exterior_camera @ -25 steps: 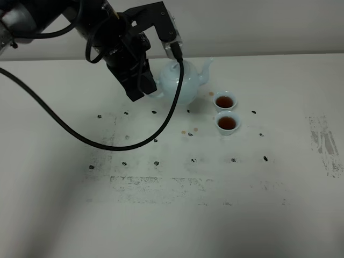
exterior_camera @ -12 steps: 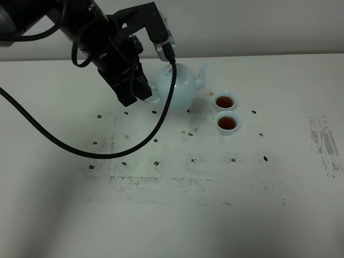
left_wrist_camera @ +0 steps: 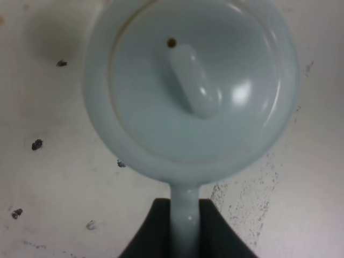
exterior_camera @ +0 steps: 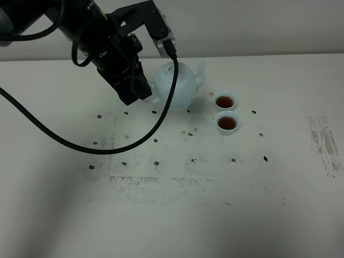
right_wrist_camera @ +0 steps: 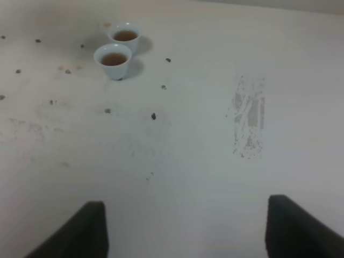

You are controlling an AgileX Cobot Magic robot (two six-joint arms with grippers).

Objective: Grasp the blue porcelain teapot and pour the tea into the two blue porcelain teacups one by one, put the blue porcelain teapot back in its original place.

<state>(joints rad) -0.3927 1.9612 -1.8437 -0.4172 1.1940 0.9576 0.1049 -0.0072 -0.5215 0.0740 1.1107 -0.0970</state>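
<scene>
The blue porcelain teapot point(exterior_camera: 180, 86) is held upright above the table, spout toward the two blue porcelain teacups. The far teacup point(exterior_camera: 224, 100) and the near teacup point(exterior_camera: 227, 123) each hold reddish-brown tea point(exterior_camera: 227, 122). My left gripper point(exterior_camera: 142, 95) is at the teapot's handle, on its left side. In the left wrist view the lid point(left_wrist_camera: 188, 80) fills the frame and the handle point(left_wrist_camera: 186, 215) runs between the dark fingers point(left_wrist_camera: 223, 236), which press on it. My right gripper point(right_wrist_camera: 188, 236) is open and empty over bare table. Both cups show far off in that view point(right_wrist_camera: 113, 58) point(right_wrist_camera: 124, 35).
The white table point(exterior_camera: 172, 215) carries small black marks, scuffed grey patches and a worn streak at the right point(exterior_camera: 325, 145). A few brown tea drops point(exterior_camera: 189, 130) lie left of the near cup. The left arm's black cable point(exterior_camera: 80, 137) loops low over the table.
The left arm with the teapot has shifted a little left and settled; the teapot now hangs level above the table. The cups and the right arm have not moved.
</scene>
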